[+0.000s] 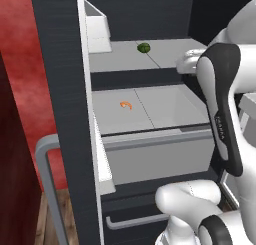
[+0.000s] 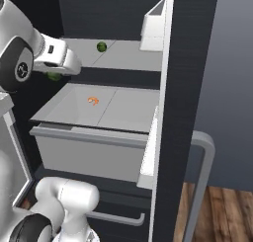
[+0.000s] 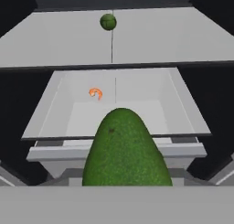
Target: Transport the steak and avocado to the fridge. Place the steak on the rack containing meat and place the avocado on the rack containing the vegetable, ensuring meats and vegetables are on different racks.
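Note:
My gripper point(image 2: 55, 74) is shut on the avocado point(image 3: 124, 150), a dark green bumpy oval that fills the lower middle of the hand view. A bit of the avocado point(image 2: 53, 76) peeks out under the hand in the right base view. The hand point(image 1: 189, 62) hovers in front of the open fridge point(image 1: 65, 89), level with the upper shelf's right end. That upper shelf, the rack containing the vegetable point(image 1: 115, 61), carries a small round green vegetable point(image 3: 108, 22). Below it, the rack containing meat point(image 1: 165, 106) holds the orange shrimp-like meat point(image 3: 95, 93). The steak is out of view.
The open fridge door point(image 2: 190, 88) stands at the side with its grey bar handle point(image 2: 205, 162) and a white door bin point(image 2: 153, 26). A pale drawer front point(image 1: 155, 156) sits under the lower shelf. A red wall point(image 1: 20, 64) is beyond the door.

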Tool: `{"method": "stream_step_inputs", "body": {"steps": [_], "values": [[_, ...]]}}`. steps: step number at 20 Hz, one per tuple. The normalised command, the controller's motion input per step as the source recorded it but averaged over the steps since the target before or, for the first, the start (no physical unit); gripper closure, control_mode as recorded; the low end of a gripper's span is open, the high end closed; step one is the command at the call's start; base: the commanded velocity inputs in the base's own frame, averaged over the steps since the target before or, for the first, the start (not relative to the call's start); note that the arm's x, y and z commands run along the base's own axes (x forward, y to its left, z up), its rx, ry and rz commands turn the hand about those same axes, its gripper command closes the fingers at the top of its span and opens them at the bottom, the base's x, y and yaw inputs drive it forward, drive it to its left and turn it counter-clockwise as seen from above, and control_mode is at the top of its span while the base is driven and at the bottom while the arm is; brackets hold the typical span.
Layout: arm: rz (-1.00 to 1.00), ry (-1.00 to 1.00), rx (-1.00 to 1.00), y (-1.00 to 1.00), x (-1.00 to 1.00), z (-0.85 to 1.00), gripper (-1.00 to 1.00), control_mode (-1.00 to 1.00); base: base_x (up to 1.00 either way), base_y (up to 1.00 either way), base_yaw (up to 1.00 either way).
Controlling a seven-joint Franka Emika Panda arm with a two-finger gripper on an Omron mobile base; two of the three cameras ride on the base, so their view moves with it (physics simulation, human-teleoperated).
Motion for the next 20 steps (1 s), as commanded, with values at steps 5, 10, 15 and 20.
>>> {"method": "stream_step_inputs", "body": {"steps": [5, 10, 15, 20], "values": [[0.0, -0.01, 0.0, -0.01, 0.58, 0.38, 1.0, -1.0, 0.0, 0.0, 0.0], [0.02, -0.13, 0.0, -0.05, 0.65, -0.04, 1.0, -1.0, 0.0, 0.0, 0.0], [0.05, -0.12, 0.0, 0.0, 0.74, -0.21, 1.0, -1.0, 0.0, 0.0, 0.0], [0.07, -0.02, 0.0, -0.02, 0.78, -0.24, 1.0, -1.0, 0.0, 0.0, 0.0]]}}
